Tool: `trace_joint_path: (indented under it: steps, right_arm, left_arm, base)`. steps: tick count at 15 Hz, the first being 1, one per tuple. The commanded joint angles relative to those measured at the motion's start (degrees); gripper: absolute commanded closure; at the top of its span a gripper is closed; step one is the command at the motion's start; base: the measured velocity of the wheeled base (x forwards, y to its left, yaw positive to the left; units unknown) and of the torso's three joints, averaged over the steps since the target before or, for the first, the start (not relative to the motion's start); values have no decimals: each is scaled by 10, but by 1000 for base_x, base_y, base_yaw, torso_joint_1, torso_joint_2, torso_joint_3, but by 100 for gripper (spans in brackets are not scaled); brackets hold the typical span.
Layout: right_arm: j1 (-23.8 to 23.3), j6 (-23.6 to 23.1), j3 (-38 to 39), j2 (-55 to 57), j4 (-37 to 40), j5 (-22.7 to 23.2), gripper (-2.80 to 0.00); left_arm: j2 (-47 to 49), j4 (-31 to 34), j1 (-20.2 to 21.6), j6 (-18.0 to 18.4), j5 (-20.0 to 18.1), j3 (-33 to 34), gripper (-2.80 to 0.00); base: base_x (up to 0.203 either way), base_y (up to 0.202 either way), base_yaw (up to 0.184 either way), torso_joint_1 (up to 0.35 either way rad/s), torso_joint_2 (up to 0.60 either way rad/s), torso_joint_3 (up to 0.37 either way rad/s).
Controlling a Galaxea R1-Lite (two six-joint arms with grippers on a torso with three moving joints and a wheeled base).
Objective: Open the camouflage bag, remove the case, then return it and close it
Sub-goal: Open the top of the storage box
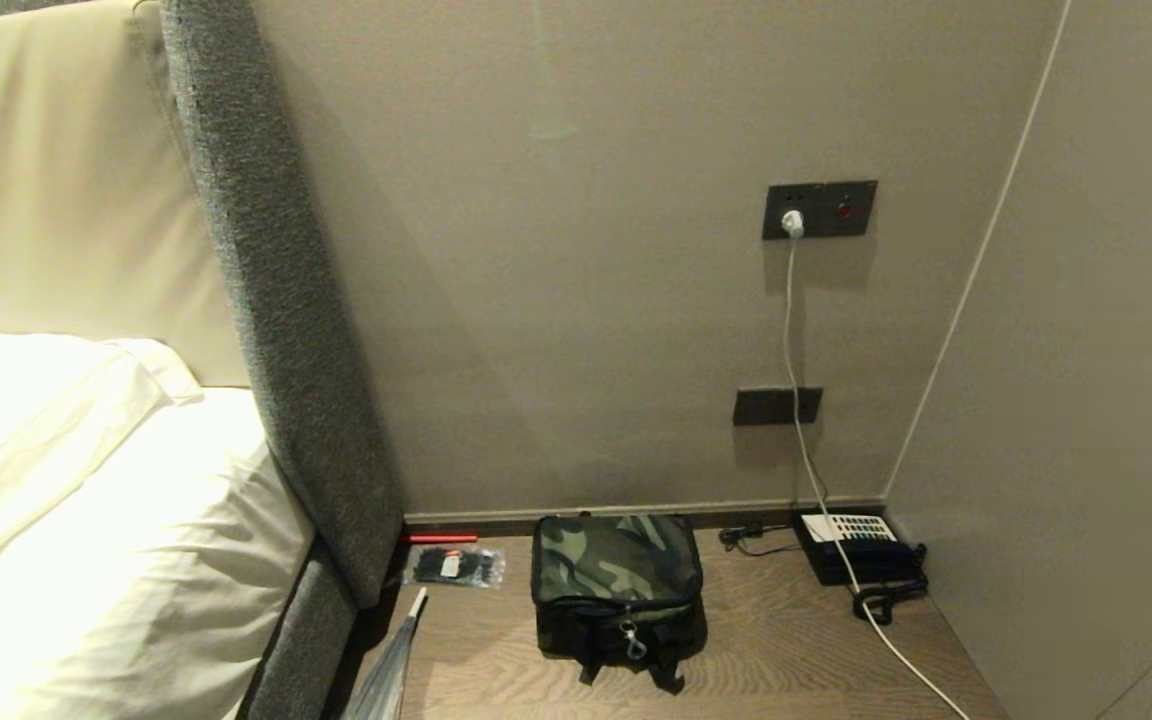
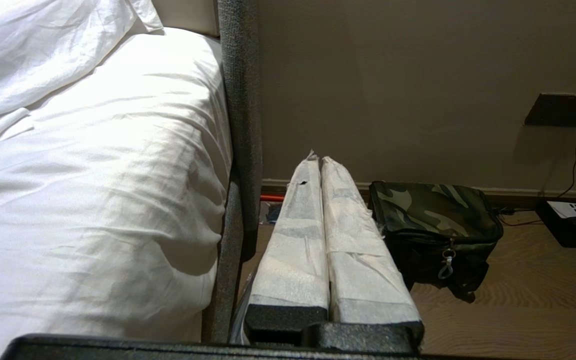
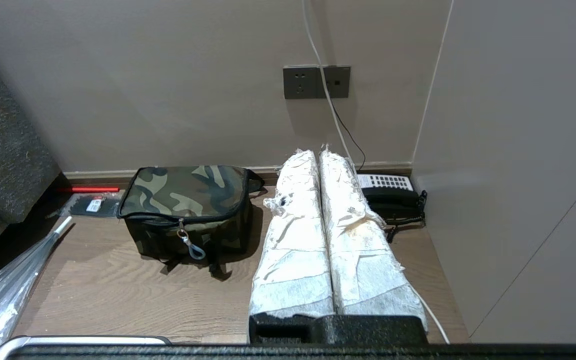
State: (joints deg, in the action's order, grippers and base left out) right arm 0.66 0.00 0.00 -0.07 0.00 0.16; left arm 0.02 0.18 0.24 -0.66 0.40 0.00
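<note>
Camouflage bag (image 1: 616, 585), zipped shut, upright on wooden surface near wall

On the surface (image 1: 786, 660) sit one camouflage bag (image 1: 616, 580), one black telephone (image 1: 856, 548), one clear packet (image 1: 454, 567) and one red stick (image 1: 441, 538).

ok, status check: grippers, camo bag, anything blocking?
Left gripper shut, right gripper shut, both empty, short of the bag. Camouflage bag zipped on the floor; case unseen. Telephone and white cable beside it, not blocking.
</note>
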Motion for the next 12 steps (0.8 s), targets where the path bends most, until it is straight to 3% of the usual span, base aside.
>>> trace_joint_path:
  steps: [1, 6, 12]
  right_arm:
    - [0, 0, 0, -1, 0, 0, 0]
    - [0, 0, 0, -1, 0, 0, 0]
    - [0, 0, 0, -1, 0, 1, 0]
  left_arm:
    - [-1, 0, 0, -2, 0, 2, 0]
    - [-1, 0, 0, -3, 1, 2, 0]
    - [-1, 0, 0, -5, 1, 2, 0]
  base:
    - [0, 0, 0, 0, 0, 0]
    - [0, 0, 0, 0, 1, -6]
    - [0, 0, 0, 3, -1, -170]
